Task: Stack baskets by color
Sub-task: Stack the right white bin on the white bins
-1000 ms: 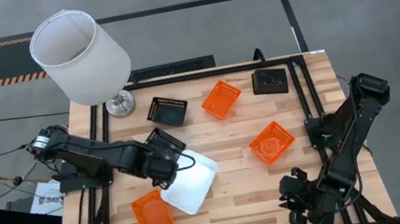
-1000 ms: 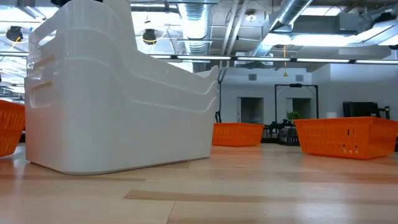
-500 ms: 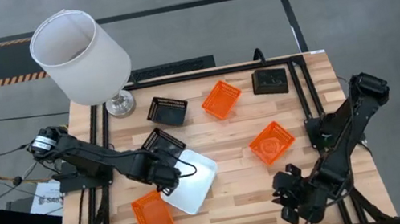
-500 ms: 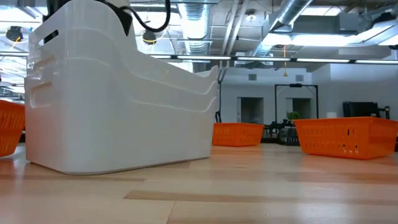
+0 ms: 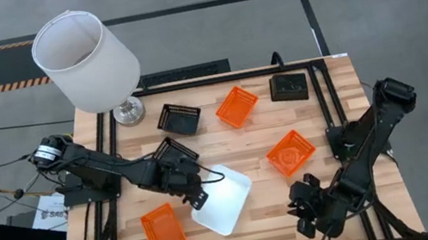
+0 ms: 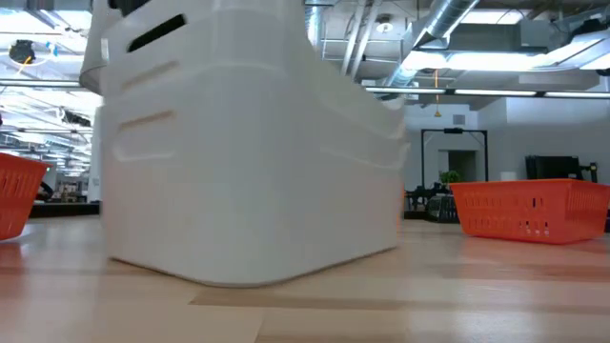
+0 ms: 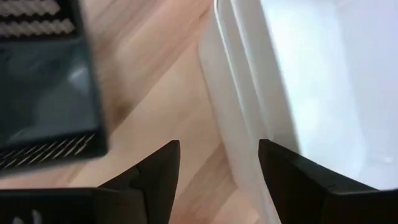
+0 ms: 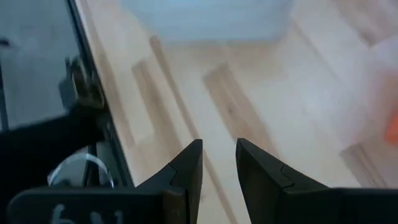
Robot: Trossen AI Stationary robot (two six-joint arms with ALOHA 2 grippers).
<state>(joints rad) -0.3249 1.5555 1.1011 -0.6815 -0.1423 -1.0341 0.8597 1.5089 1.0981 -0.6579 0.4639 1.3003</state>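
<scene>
High view: table (image 5: 244,141) of pale wood planks. White baskets (image 5: 222,200), nested as one stack, sit near the front edge, around 6 o'clock from table centre. Left gripper (image 5: 194,195) is at the stack's 9 o'clock rim; in the left wrist view its fingers (image 7: 158,177) stand wide apart, with the stack's wall just ahead of the gap and nothing gripped.

Orange basket (image 5: 163,230) at 8 o'clock, near the front left corner, just beside the white stack. Second orange one (image 5: 291,151) at 3 o'clock; third (image 5: 236,106) at 12 o'clock. Black basket (image 5: 180,118) at 11 o'clock, another (image 5: 289,86) at 1 o'clock by the far right corner, a third (image 5: 174,152) partly under the left arm.

Right gripper (image 5: 303,214) hovers at 5 o'clock near the front edge, apart from every basket; its fingers (image 8: 186,171) show a narrow gap, empty.

Lamp with white shade (image 5: 86,60) stands at the far left corner.

Low view: white stack fills the near left, orange basket (image 6: 530,210) behind at right.
</scene>
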